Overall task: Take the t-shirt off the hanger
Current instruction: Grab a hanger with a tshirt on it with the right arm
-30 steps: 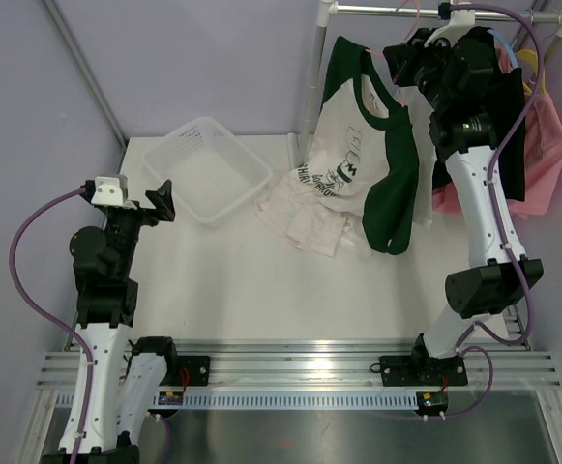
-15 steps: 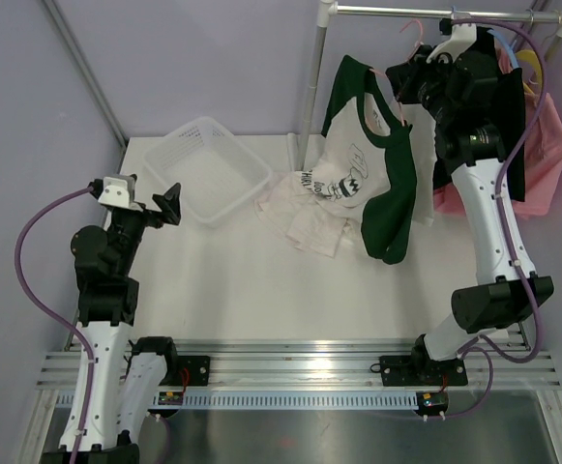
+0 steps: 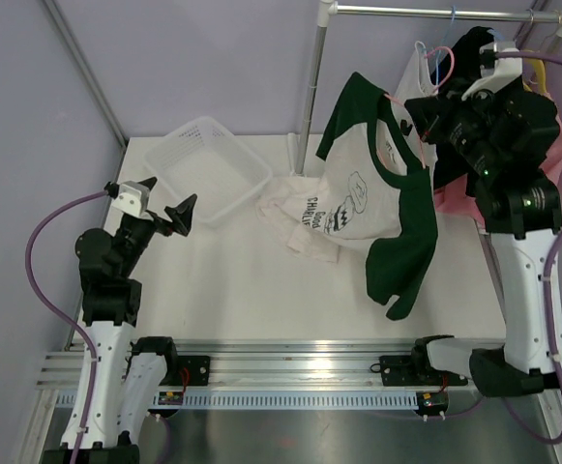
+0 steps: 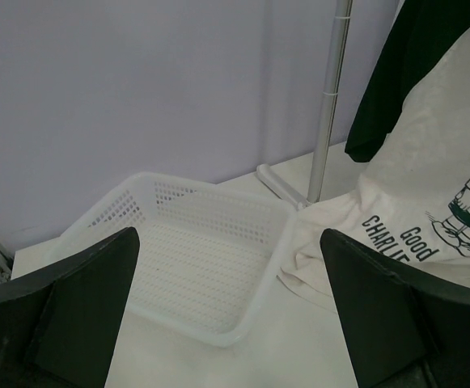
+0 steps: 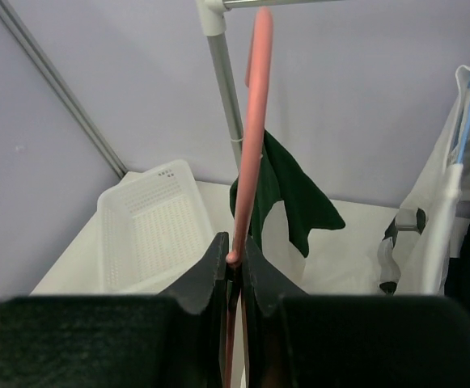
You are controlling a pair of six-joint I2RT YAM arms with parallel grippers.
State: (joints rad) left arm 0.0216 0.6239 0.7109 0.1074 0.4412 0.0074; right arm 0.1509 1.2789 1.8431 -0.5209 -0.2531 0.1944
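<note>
The right gripper (image 5: 233, 257) is pinched tight on the pink hanger (image 5: 253, 121), holding it up over the far right corner of the table. The green-sleeved t-shirt (image 3: 377, 193) hangs from it, its hem resting beside the white basket (image 3: 258, 172). Near the left edge, the left gripper (image 3: 168, 198) hovers, jaws spread wide and empty.

On our table (image 3: 261, 280) the basket (image 3: 213, 169) lies far left, our left gripper (image 3: 169, 200) just in front of it. The upright pole (image 3: 310, 87) stands behind, right of the basket. Right of the pole the t-shirt (image 3: 372, 208) hangs on the hanger (image 5: 251, 121) caught in our right gripper (image 5: 235, 257), hem on the table beside the basket
</note>
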